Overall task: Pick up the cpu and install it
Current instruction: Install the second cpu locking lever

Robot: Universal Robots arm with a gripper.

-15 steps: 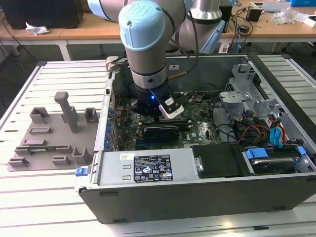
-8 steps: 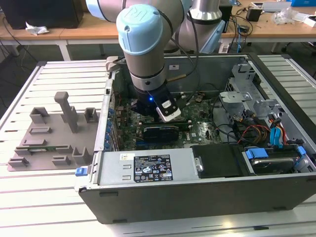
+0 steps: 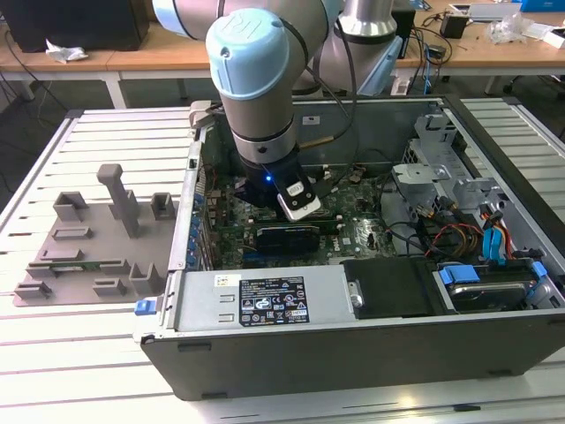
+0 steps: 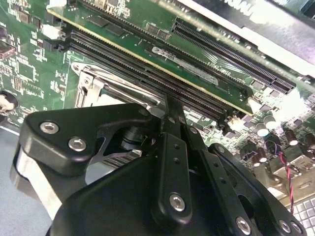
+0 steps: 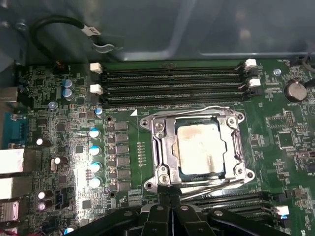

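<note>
The cpu point(image 5: 199, 147), a flat square chip with a dull silver top, lies inside the motherboard socket, and the socket's metal frame point(image 5: 160, 147) surrounds it. In the first wrist view my gripper point(image 5: 171, 199) hovers just off the socket's edge, beside the thin wire lever point(image 5: 211, 184). Its two black fingers are pressed together with nothing between them. The second wrist view has the same shut fingertips point(image 4: 169, 105) pointing down at the socket's corner, next to the long black memory slots point(image 4: 162, 81). In the exterior view the arm point(image 3: 256, 79) reaches down into the open computer case point(image 3: 353, 344).
A grey moulded tray point(image 3: 88, 238) with upright posts lies on the table at the exterior view's left. Inside the case are a long black card point(image 3: 287, 237), the power supply point(image 3: 265, 300), and a drive cage with coloured cables point(image 3: 477, 238). The case walls ring the board.
</note>
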